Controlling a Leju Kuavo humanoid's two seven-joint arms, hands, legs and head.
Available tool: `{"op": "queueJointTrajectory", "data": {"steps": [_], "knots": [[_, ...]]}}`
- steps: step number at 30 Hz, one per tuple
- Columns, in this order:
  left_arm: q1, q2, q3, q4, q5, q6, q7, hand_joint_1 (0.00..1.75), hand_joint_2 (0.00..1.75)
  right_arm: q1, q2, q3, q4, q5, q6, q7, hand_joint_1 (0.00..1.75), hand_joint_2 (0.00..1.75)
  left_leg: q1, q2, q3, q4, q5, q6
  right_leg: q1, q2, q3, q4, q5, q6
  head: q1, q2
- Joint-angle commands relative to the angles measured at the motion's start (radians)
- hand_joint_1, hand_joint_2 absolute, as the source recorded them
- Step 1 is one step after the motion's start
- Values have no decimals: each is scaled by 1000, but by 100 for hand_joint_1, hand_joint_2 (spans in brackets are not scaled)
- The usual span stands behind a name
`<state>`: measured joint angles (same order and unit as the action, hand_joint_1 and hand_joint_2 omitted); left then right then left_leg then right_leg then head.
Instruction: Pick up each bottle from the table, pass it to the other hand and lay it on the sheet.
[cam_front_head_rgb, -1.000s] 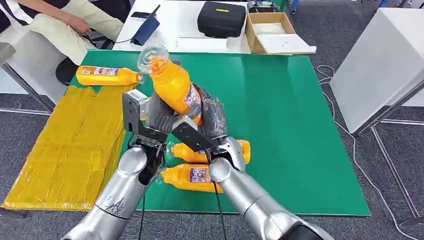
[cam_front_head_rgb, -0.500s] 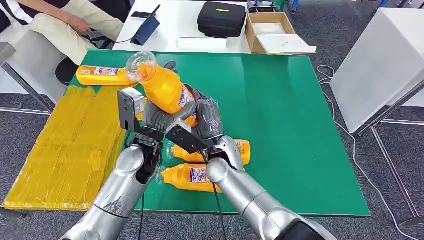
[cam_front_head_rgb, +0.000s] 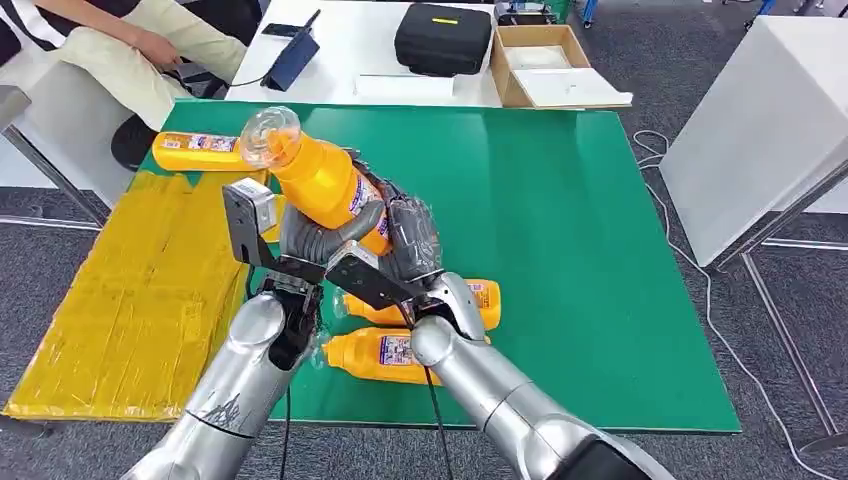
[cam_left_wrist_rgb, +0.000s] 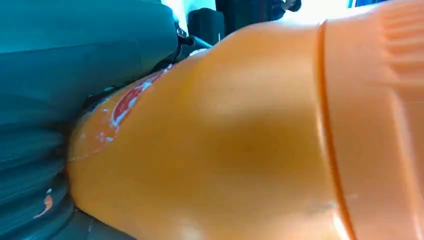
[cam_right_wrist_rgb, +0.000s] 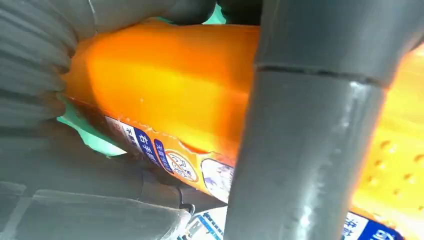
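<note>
Both hands, left (cam_front_head_rgb: 310, 235) and right (cam_front_head_rgb: 405, 240), clasp glossy orange bottle (cam_front_head_rgb: 325, 180) (clear domed cap).

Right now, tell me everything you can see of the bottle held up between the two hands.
The raised bottle is orange plastic with a clear rounded cap end and a printed label band around its lower body. It is lifted off the green table, tilted with the cap end up and towards the yellow sheet. Both the left hand and the right hand wrap its lower half.
</note>
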<state>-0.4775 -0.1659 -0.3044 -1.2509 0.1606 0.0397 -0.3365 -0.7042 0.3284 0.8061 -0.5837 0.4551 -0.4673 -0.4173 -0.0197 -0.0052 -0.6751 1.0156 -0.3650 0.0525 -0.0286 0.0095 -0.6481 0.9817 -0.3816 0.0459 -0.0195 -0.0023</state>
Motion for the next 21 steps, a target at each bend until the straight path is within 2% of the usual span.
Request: {"op": "queueJointTrajectory", "data": {"steps": [1, 5, 6, 7, 8, 9, 10, 12, 16, 18, 21], "knots": [[-72, -4, -36, 26, 5, -5, -2, 175, 175, -3, 21, 125, 71, 13, 40, -17, 175, 175, 2, -2, 5, 0, -3, -5, 2, -3, 7, -1, -3, -4, 0, 0], [-59, 2, -14, 10, 8, 5, -16, 175, 175, 3, 18, 86, 64, -12, 48, -31, 175, 175, 2, -2, 4, 0, -2, -4, 2, -3, 5, -1, -2, -3, 0, 0], [-56, 5, -12, 6, 8, 5, -15, 175, 175, 4, 16, 83, 61, -14, 51, -33, 175, 175, 3, -2, 11, 0, -5, -8, 3, -4, 12, -2, -5, -6, 0, 0], [-48, 7, -1, -8, 7, 10, -21, 175, 175, 11, 11, 64, 47, -29, 64, -38, 173, 175, 2, -2, 4, 0, -2, -4, 2, -3, 5, -1, -2, -3, 0, 0], [-35, 11, 13, -29, 6, 22, -27, 175, 175, 21, 1, 42, 23, -47, 84, -46, 51, 175, 2, -1, 5, 0, -2, -4, 2, -2, 6, -1, -2, -3, 0, 0], [-26, 17, 24, -44, 4, 29, -29, 175, 175, 33, -10, 19, -8, -75, 122, -48, 0, 175, 2, -1, 4, 0, -2, -4, 2, -2, 5, -1, -2, -3, 0, 0], [-11, 27, 41, -70, -1, 46, -33, 175, 175, 58, -24, -23, -67, -142, 202, -66, 0, 175, 2, -1, 3, 0, -1, -3, 2, -2, 4, -1, -1, -3, 0, 0], [13, 42, 72, -111, -4, 50, -28, 175, 175, 99, -70, -35, -197, -149, 245, -39, 0, 175, 2, -1, 3, -1, -1, -3, 2, -1, 4, -2, -1, -2, 0, 0], [33, 49, 98, -145, -15, 61, -36, 175, 175, 130, -109, -41, -310, -127, 228, -29, 0, 175, 2, -2, 3, 0, -1, -3, 2, -3, 4, -1, -2, -3, 0, 0], [52, 65, 123, -173, -41, 77, -40, 175, 175, 177, -163, -62, -464, -116, 218, -27, 0, 175, 3, -2, 9, 0, -4, -6, 3, -3, 10, -1, -4, -5, 0, 0], [93, 94, 163, -213, -64, 82, -52, 175, 175, 259, -257, -122, -688, -76, 179, -4, 0, 175, 2, -2, 4, -1, -2, -3, 2, -3, 5, -2, -2, -3, 0, 0]]}}
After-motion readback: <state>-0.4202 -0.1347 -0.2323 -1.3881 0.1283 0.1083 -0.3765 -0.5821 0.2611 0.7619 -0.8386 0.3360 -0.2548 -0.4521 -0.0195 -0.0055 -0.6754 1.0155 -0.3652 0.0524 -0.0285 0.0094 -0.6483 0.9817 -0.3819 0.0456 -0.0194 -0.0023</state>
